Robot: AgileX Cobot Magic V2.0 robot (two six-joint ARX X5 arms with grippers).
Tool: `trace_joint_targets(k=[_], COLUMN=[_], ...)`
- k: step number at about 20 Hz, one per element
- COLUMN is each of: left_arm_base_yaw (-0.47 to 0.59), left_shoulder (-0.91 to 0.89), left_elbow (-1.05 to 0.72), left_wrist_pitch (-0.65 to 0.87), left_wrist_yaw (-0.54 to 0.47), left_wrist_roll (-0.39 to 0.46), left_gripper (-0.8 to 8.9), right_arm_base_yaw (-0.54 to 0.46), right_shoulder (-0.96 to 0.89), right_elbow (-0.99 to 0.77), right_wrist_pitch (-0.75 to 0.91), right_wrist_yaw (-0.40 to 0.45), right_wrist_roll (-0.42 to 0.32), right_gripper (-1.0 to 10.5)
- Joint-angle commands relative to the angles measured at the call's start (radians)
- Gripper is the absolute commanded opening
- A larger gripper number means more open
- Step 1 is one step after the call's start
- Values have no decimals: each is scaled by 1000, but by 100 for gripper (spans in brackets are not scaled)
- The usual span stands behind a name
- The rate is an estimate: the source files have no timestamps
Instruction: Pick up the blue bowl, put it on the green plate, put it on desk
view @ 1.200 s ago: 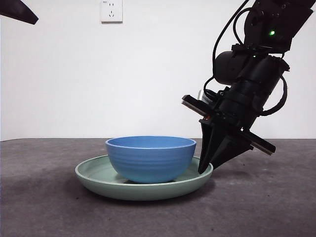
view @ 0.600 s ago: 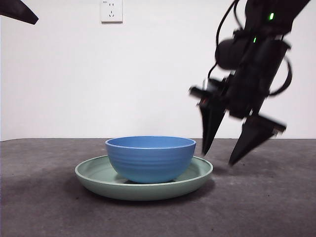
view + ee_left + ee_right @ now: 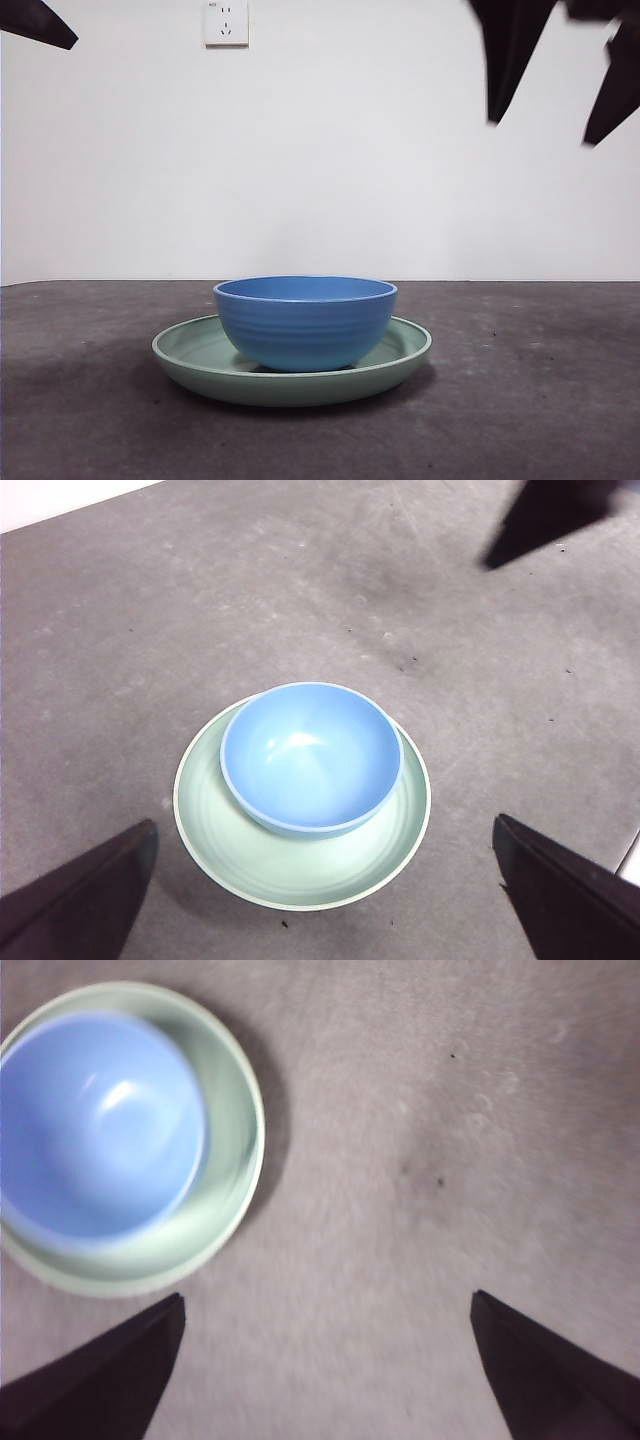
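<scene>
Green plate (image 3: 291, 375) flat on the desk (image 3: 540, 400), blue bowl (image 3: 305, 321) upright inside it, off-centre toward one rim as the wrist views show; front view hides that. Right hand (image 3: 555, 85) high above and to one side, well clear of the bowl, jaws spread, empty. Left hand (image 3: 320, 900) also overhead, jaws wide apart. Wall socket (image 3: 225, 21) behind.

I see the desk (image 3: 540, 400), dark grey-brown and mottled, running back to a white wall. Only the plate (image 3: 190, 352) lies directly on it, flat and near the middle; from my wrist cameras the desk around it looks speckled.
</scene>
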Motion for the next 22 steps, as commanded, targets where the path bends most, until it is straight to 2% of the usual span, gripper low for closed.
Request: trace_joint_targets(k=[1,2,5,8,12,22], left_arm_base_yaw=[-5,-5,-5,-5,-5,-5], left_shoulder=[3,3,3,1,1,1], left_elbow=[13,13,13,13,13,13], left_wrist_pitch=[9,9,10,10,9,11], left_wrist_yaw=[-2,-2,-2,-2,-2,-2], left_wrist_roll=[-49,-80,-103,-103,-103,-106], left_gripper=[560,560,560,560,560,555], right_arm_base_yaw=[55,83,172,226,259,259], right_shoulder=[-90,-148,-299,-427,-573,-660], right_elbow=[-47,-79,-188,-320,-462,-479], right_wrist_pitch=[-3,-3,-2,35,130,156], right_wrist_yaw=[31,30,30,31,27,29], right_wrist_roll=[-12,-12,0,15,15,23], right_gripper=[483,495,512,637,637,637])
